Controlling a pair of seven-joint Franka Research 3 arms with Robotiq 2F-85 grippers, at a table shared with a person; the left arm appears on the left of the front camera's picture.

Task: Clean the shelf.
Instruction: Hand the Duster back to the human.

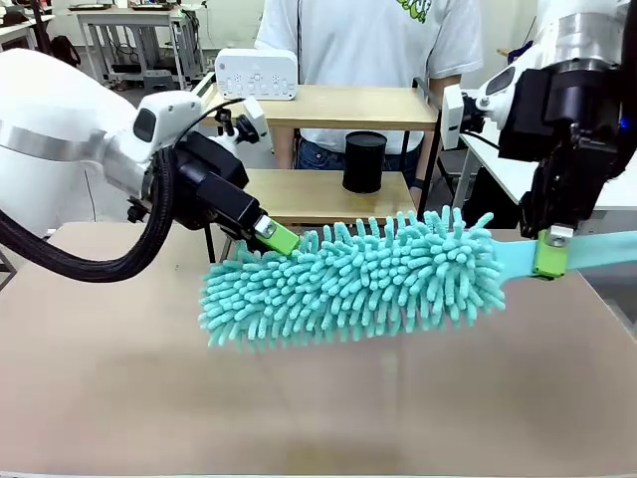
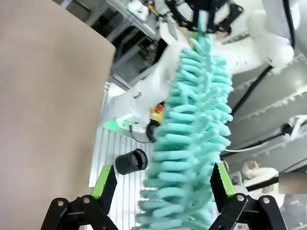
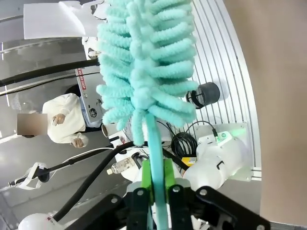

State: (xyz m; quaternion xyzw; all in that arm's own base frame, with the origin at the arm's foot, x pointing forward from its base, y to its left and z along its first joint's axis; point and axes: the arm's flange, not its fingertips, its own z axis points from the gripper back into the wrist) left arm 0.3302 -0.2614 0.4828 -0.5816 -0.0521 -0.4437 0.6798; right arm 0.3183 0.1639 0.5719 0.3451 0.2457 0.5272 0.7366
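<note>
The shelf [image 1: 338, 106] stands at the far side of the table, two light wooden boards in a thin black frame. A fluffy teal duster [image 1: 358, 279] hangs level over the table in front of it. My right gripper [image 1: 550, 251] is shut on the duster's flat teal handle [image 3: 154, 143], with the head [image 3: 146, 57] stretching away from it. My left gripper [image 1: 284, 239] is open at the head's far tip. In the left wrist view its green fingers [image 2: 104, 182] stand wide on either side of the duster head [image 2: 192, 143].
A white device [image 1: 256, 73] sits on the shelf's top board and a black cylinder [image 1: 364, 161] on the lower one. A person [image 1: 368, 40] stands right behind the shelf. The tan table top [image 1: 299, 398] lies below the duster. A white table [image 1: 518, 174] is at the right.
</note>
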